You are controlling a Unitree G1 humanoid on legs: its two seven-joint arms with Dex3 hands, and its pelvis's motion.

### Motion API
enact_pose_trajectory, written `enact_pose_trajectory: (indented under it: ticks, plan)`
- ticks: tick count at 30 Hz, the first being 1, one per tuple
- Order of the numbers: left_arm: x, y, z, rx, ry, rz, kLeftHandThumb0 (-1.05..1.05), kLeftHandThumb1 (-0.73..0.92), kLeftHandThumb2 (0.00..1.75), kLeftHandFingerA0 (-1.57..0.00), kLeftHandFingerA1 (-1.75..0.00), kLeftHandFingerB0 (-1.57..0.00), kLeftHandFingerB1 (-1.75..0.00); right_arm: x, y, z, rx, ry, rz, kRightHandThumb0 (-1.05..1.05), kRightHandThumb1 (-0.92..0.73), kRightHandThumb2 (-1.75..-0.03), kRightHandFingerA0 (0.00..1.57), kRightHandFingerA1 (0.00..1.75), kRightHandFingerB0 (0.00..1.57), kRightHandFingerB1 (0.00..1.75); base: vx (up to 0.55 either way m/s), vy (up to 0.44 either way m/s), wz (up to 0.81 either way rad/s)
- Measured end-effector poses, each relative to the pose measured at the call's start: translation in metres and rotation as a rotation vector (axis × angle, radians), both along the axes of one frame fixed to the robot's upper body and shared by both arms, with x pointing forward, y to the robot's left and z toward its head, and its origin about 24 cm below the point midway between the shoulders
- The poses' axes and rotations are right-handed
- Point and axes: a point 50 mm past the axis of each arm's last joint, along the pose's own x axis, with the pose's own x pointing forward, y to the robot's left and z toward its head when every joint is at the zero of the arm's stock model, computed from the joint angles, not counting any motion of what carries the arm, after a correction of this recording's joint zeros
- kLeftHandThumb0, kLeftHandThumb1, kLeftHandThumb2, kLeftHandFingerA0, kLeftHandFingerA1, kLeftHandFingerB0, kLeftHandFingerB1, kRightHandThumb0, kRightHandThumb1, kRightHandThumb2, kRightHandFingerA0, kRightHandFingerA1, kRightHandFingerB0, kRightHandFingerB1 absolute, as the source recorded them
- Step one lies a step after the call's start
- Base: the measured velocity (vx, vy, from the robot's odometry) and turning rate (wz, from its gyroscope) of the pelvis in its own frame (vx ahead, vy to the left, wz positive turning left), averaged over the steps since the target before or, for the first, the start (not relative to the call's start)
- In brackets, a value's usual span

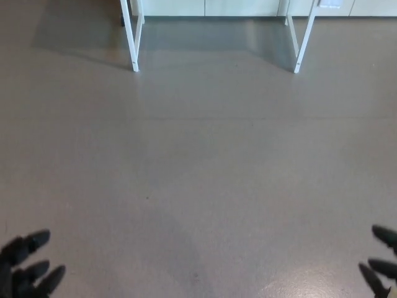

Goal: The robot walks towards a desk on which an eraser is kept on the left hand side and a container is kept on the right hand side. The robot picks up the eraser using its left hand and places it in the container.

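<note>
Two hands — left hand (pixel 25 267), right hand (pixel 381 261) — fingers spread, empty; desk legs (pixel 133 37) far across bare floor (pixel 205 174).

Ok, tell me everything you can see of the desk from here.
Only the desk's two white legs show, the left leg and the right leg, at the top of the head view. They look like thin painted metal frames, slanting slightly, feet resting on the grey floor. The top is out of frame, so neither eraser nor container is visible.
</note>
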Motion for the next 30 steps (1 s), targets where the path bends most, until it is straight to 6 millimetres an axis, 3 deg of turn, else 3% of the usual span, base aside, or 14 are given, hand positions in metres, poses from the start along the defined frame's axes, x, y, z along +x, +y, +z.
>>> enact_pose_trajectory:
  ticks: [4, 5, 7, 8, 14, 22, 23, 30]
  plan:
    - [-0.002, 0.002, 0.005, -0.026, -0.031, -0.005, -0.23, 0.58, 0.57, -0.38, -0.43, -0.39, -0.34, -0.003, 0.0, 0.005, 0.019, -0.042, -0.007, -0.34, -0.63, -0.58, 0.41, 0.45, 0.2, 0.36, 0.0, 0.0, 0.0]
    - [-0.004, 0.002, 0.004, -0.033, -0.03, -0.006, -0.3, 0.55, 0.66, -0.35, -0.46, -0.37, -0.39, -0.006, -0.001, 0.005, 0.024, -0.042, -0.009, -0.28, -0.44, -0.92, 0.35, 0.61, 0.1, 0.5, 0.0, 0.0, 0.0]
    - [-0.011, 0.001, 0.002, -0.048, -0.021, -0.008, -0.32, 0.54, 0.67, -0.34, -0.45, -0.36, -0.39, -0.013, -0.001, 0.002, 0.029, -0.034, -0.013, -0.29, -0.44, -0.92, 0.35, 0.61, 0.1, 0.5, 0.0, 0.0, 0.0]
    - [-0.015, 0.001, 0.0, -0.055, -0.011, -0.008, -0.32, 0.54, 0.66, -0.35, -0.45, -0.36, -0.39, -0.017, -0.002, 0.001, 0.031, -0.026, -0.015, -0.38, -0.64, -0.58, 0.41, 0.45, 0.2, 0.35, 0.0, 0.0, 0.0]
    - [-0.029, 0.001, -0.006, -0.076, 0.021, -0.007, -0.21, 0.58, 0.57, -0.38, -0.43, -0.38, -0.33, -0.033, -0.002, -0.005, 0.042, 0.004, -0.022, -0.32, -0.64, -0.58, 0.4, 0.45, 0.2, 0.35, 0.0, 0.0, 0.0]
    - [-0.031, 0.0, -0.005, -0.078, 0.022, -0.013, -0.28, 0.55, 0.65, -0.37, -0.45, -0.39, -0.39, -0.034, 0.001, -0.004, 0.065, -0.002, -0.018, -0.34, -0.63, -0.58, 0.41, 0.45, 0.21, 0.35, 0.0, 0.0, 0.0]
    - [-0.031, 0.0, -0.005, -0.079, 0.022, -0.014, -0.22, 0.58, 0.58, -0.4, -0.42, -0.41, -0.34, -0.035, 0.002, -0.005, 0.066, -0.001, -0.015, -0.35, -0.63, -0.58, 0.42, 0.45, 0.22, 0.35, 0.0, 0.0, 0.0]
    - [-0.031, 0.0, -0.004, -0.078, 0.015, -0.019, -0.22, 0.58, 0.57, -0.4, -0.41, -0.4, -0.34, -0.034, 0.003, -0.007, 0.064, 0.006, -0.005, -0.33, -0.63, -0.58, 0.42, 0.46, 0.23, 0.36, 0.0, 0.0, 0.0]
